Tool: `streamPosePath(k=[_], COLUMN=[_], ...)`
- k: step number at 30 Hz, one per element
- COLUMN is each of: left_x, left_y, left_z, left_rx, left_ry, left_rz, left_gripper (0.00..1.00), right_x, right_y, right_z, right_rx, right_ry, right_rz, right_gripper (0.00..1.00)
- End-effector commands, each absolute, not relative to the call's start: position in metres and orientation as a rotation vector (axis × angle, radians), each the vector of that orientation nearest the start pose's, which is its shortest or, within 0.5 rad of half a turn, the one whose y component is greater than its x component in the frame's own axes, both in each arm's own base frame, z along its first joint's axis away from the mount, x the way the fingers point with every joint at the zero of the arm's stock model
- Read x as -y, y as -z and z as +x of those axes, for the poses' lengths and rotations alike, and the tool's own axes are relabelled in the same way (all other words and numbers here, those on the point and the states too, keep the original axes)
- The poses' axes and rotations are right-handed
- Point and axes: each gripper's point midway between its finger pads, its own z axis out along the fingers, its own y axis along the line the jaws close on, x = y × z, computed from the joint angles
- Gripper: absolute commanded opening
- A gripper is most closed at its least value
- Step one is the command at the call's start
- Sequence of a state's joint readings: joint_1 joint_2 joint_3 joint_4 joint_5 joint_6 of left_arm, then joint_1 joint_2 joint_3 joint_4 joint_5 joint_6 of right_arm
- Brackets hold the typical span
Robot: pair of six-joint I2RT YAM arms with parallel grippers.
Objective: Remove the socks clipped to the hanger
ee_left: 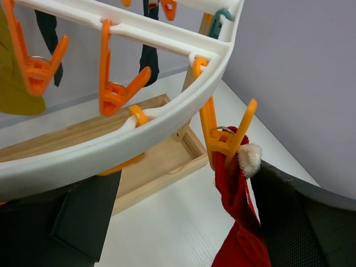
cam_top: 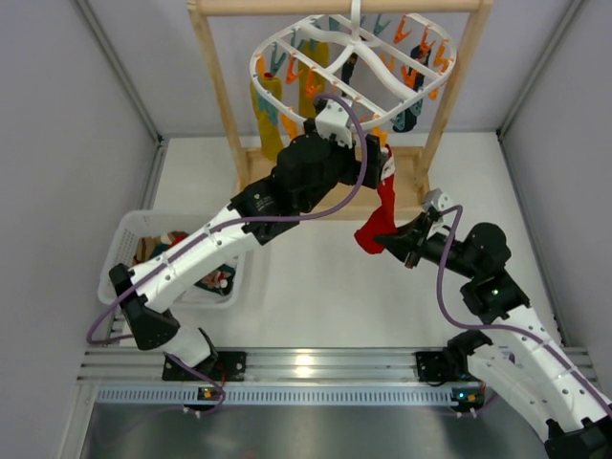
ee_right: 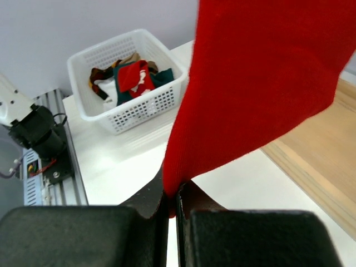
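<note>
Pinched the red sock's (cam_top: 384,203) lower end in the right fingers (ee_right: 146,199), straight below its orange clip (ee_left: 222,139) on the hanger (ee_left: 167,105); held the left fingers (ee_left: 83,219) spread wide at that clip, nearer it.

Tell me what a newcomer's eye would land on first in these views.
The red sock stands out first. It hangs from an orange clip on the near rim of the white hanger, and its lower end is pinched in the right gripper. Next is the left gripper, open up at that rim with a finger on either side of the clip. On the table's left, a white basket holds mixed-colour fabric.
</note>
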State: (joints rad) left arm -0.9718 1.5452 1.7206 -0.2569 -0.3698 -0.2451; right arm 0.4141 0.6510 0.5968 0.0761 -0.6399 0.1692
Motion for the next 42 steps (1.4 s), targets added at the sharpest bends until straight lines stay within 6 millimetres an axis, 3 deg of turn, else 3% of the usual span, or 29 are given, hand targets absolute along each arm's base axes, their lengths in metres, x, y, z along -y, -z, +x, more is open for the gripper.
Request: streamPosePath(k=[1,5,6,14,18,19,23,24,26,27,28,30,34,39,42], left_x=[0.376,0.385,0.385,0.398,0.402,0.402,0.391,0.383,0.374,0.364,0.359,0.346,0.333,0.348,0.357], left_y=[-0.463,-0.46,-0.473,-0.472,-0.461,-0.449,-0.429,-0.435,-0.421,-0.428,-0.416,-0.414,-0.406,-0.402,-0.419], left_z=[0.312,0.317,0.318,0.321,0.323,0.325,0.322,0.316,0.315,0.309,0.309,0.3,0.287,0.258,0.244], left_rx=[-1.479,-1.469,-1.413,-1.331,-1.364,-1.392,-1.457,-1.449,-1.483,-1.468,-1.489,-1.491,-1.514,-1.546,-1.521], left_ry=[0.789,0.822,0.852,0.918,0.941,0.937,0.969,0.984,0.975,0.985,0.959,0.958,0.95,1.008,1.037], left_rz=[0.324,0.323,0.298,0.278,0.253,0.242,0.146,0.122,0.074,0.054,0.03,0.014,0.033,0.149,0.194], left_gripper=[0.99,0.99,0.99,0.99,0.99,0.99,0.99,0.99,0.99,0.99,0.99,0.99,0.99,0.99,0.99], right_x=[-0.216,-0.217,-0.217,-0.222,-0.22,-0.221,-0.218,-0.218,-0.216,-0.215,-0.215,-0.214,-0.217,-0.218,-0.221], right_y=[-0.303,-0.304,-0.303,-0.303,-0.301,-0.3,-0.3,-0.301,-0.301,-0.302,-0.302,-0.302,-0.297,-0.293,-0.294], right_z=[0.185,0.183,0.183,0.175,0.177,0.177,0.187,0.188,0.194,0.196,0.199,0.205,0.215,0.229,0.23], right_rx=[-1.38,-1.375,-1.374,-1.36,-1.372,-1.375,-1.394,-1.397,-1.407,-1.41,-1.411,-1.419,-1.445,-1.468,-1.46], right_ry=[-0.999,-1.008,-1.011,-1.059,-1.049,-1.05,-1.025,-1.025,-1.005,-1.003,-0.998,-0.98,-0.982,-0.928,-0.933], right_rz=[-0.821,-0.829,-0.833,-0.871,-0.853,-0.851,-0.794,-0.785,-0.748,-0.733,-0.721,-0.694,-0.676,-0.648,-0.645], right_gripper=[0.0,0.0,0.0,0.0,0.0,0.0,0.0,0.0,0.0,0.0,0.0,0.0,0.0,0.0,0.0])
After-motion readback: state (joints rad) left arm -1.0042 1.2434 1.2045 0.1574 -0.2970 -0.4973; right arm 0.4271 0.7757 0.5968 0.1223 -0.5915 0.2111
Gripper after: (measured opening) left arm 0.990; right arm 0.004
